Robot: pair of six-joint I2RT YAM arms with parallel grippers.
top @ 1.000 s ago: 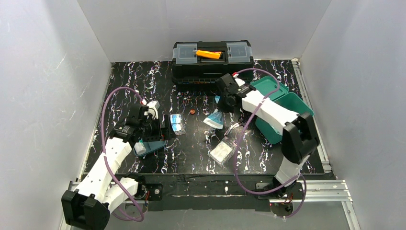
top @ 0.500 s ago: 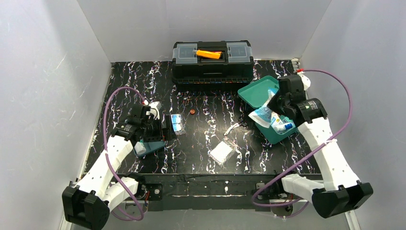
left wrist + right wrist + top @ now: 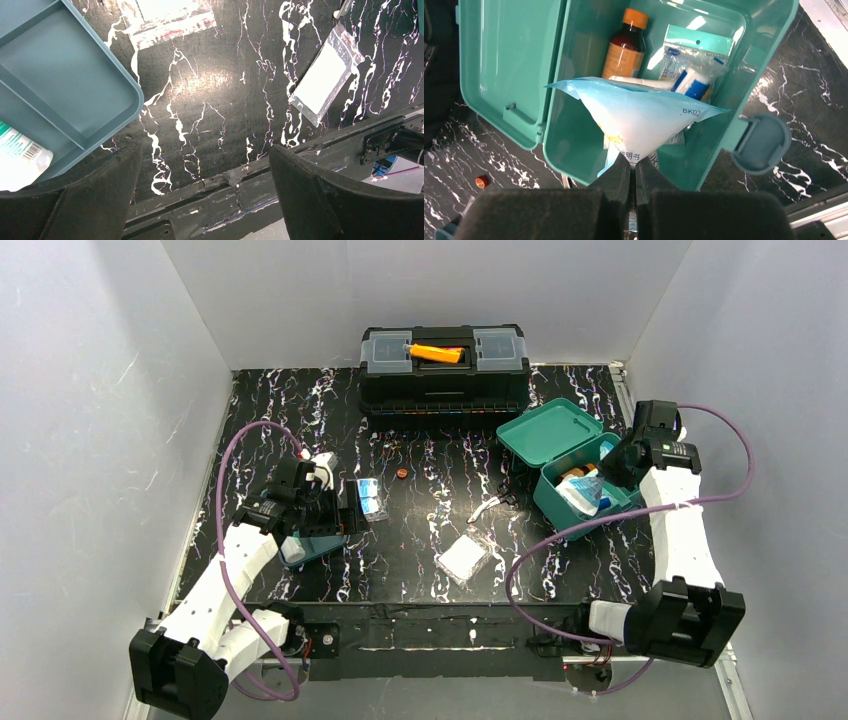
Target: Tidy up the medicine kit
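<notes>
The teal medicine kit [image 3: 545,430] stands open at the right of the table, its lid laid back to the left. My right gripper [image 3: 612,473] is shut on the lower corner of a light-blue and white pouch [image 3: 639,112], which hangs just over the kit's open body [image 3: 569,125]. Inside lie a brown bottle with an orange cap [image 3: 626,45] and a packet with a blue-and-white roll [image 3: 694,70]. My left gripper [image 3: 204,150] is open and holds nothing, hovering beside the darker teal divided tray [image 3: 55,85], which holds a white tube [image 3: 20,155].
A black toolbox with an orange tool lying on top stands at the back. Loose on the mat are a zip bag with a white pad [image 3: 463,558], a blue-and-white packet [image 3: 370,498], a small red cap [image 3: 401,475] and a white tool [image 3: 490,506].
My right arm has swung from the table's middle to the right, carrying the pouch over the open kit. The left arm has not moved.
</notes>
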